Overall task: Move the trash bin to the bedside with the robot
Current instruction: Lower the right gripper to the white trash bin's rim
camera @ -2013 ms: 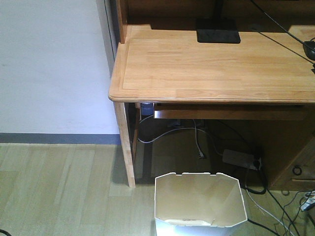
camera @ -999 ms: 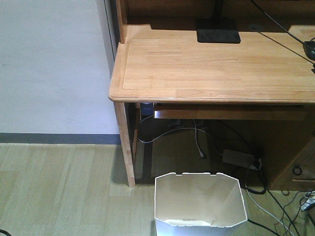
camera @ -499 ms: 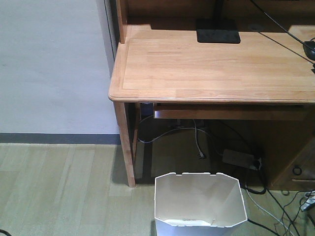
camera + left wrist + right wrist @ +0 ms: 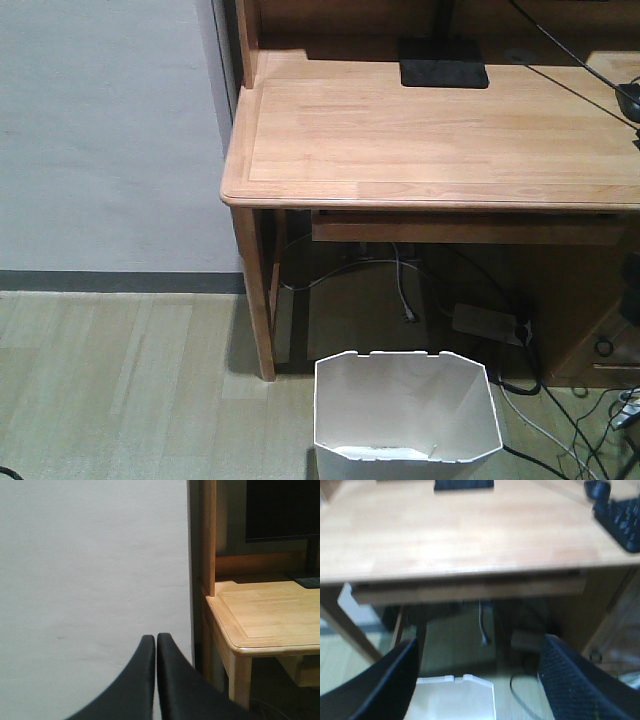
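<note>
The white trash bin [image 4: 405, 410] with its angular rim stands on the wood floor just in front of the desk, at the bottom of the front view. The right wrist view shows the bin's far rim [image 4: 455, 684] low between the fingers of my right gripper [image 4: 480, 640], which is open and hangs above and in front of the bin with nothing in it. My left gripper [image 4: 156, 637] is shut on nothing and faces the white wall, left of the desk corner. The bedside is out of view.
The light wooden desk [image 4: 440, 130] fills the upper right, its front leg [image 4: 256, 300] just left of the bin. A power strip [image 4: 487, 322] and loose cables [image 4: 560, 420] lie under and right of it. A monitor base [image 4: 443, 72] and a telephone [image 4: 620, 520] are on top.
The bin and desk have kept their places. A dark shape has come into the right edge of the front view, under the desk.
</note>
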Robot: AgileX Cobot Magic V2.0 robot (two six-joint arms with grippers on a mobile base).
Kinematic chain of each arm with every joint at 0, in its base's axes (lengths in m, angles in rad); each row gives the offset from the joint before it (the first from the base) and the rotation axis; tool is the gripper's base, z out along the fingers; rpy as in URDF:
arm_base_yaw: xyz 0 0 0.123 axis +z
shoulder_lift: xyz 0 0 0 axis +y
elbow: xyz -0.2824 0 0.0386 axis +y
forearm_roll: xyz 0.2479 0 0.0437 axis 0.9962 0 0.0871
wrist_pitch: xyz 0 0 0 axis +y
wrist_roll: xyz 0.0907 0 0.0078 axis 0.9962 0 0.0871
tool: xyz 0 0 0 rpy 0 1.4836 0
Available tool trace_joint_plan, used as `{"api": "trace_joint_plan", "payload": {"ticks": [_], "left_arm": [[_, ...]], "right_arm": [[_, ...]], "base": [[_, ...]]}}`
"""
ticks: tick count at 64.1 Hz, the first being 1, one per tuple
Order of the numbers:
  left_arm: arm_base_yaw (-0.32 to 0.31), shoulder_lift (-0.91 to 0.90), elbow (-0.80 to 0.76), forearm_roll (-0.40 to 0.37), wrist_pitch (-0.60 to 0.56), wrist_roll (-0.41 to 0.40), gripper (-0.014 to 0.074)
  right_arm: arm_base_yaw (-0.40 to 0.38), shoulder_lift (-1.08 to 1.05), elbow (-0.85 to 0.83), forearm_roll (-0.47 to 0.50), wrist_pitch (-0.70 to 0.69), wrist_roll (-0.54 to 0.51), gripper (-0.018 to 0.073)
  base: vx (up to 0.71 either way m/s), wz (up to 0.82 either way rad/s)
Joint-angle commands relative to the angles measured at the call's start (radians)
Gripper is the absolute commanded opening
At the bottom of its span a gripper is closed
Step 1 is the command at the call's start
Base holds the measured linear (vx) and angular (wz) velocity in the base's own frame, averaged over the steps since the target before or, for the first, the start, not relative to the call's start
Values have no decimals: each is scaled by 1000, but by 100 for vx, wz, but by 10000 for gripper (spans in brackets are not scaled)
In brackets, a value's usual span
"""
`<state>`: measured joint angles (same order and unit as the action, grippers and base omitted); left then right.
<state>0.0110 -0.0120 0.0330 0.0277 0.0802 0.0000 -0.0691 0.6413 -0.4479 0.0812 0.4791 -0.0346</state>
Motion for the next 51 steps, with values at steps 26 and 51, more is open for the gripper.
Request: {"api": "trace_joint_plan", "payload": {"ticks": [26, 51], "left_arm": [[-6, -16, 12, -9, -75, -14, -6], [-6, -16, 12, -9, -75, -14, -6]], "right_arm": [[-2, 565, -247, 12, 42, -81, 498], [-5, 1018, -254, 13, -92, -162, 498]], "base": [[0, 0], [0, 0]]}}
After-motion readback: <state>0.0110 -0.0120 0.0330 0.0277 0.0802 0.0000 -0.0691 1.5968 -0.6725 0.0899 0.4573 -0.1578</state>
